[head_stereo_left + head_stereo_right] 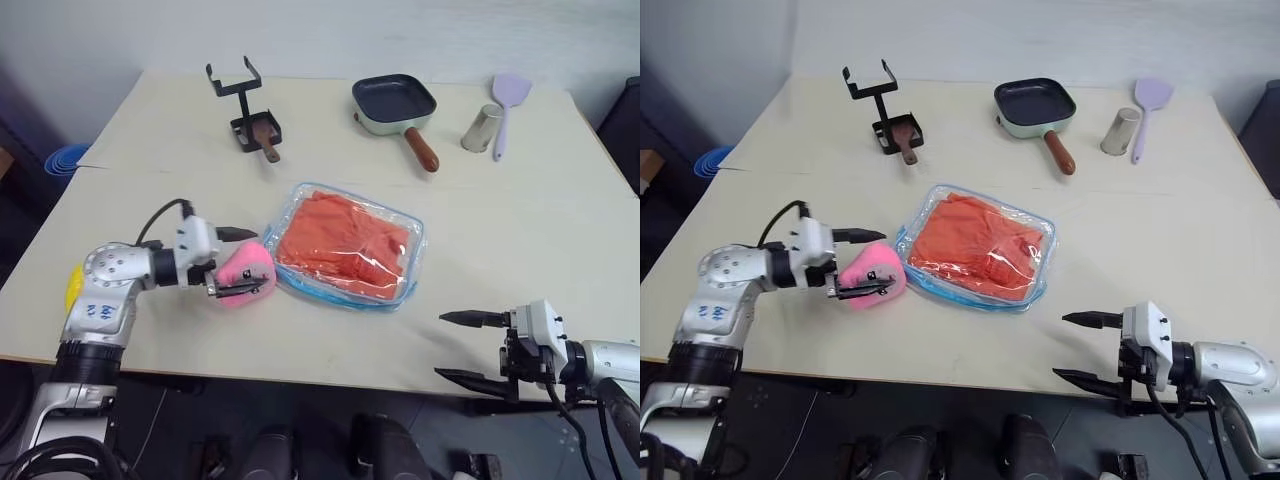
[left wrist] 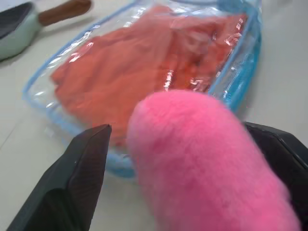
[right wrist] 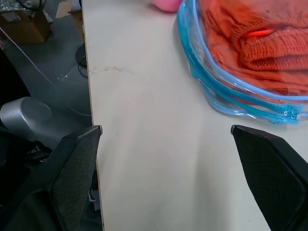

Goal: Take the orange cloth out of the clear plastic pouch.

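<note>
The desk (image 1: pixel 520 250) I see is a pale, smooth slab, with bare surface across its right half and along the near edge. At its middle lies the clear plastic pouch (image 1: pixel 400 292), a soft rounded rectangle with light blue zipper trim, its long axis running from ten o'clock to four o'clock. The orange cloth (image 1: pixel 345 243) is inside it, folded and wrinkled, filling most of the pouch. At twelve o'clock from the pouch sits a small square frying pan (image 1: pixel 394 102) with a brown handle pointing toward me. At eleven o'clock stands a black wire holder (image 1: pixel 243 105); at one o'clock a metal cup (image 1: pixel 482 128) and a lilac spatula (image 1: pixel 507 110).

My left gripper (image 1: pixel 232 262) is at nine o'clock, fingers spread wide around a fluffy pink toy (image 1: pixel 246 277) touching the pouch's edge. My right gripper (image 1: pixel 462 348) hangs at the near desk edge, five o'clock, fingers wide and empty.
</note>
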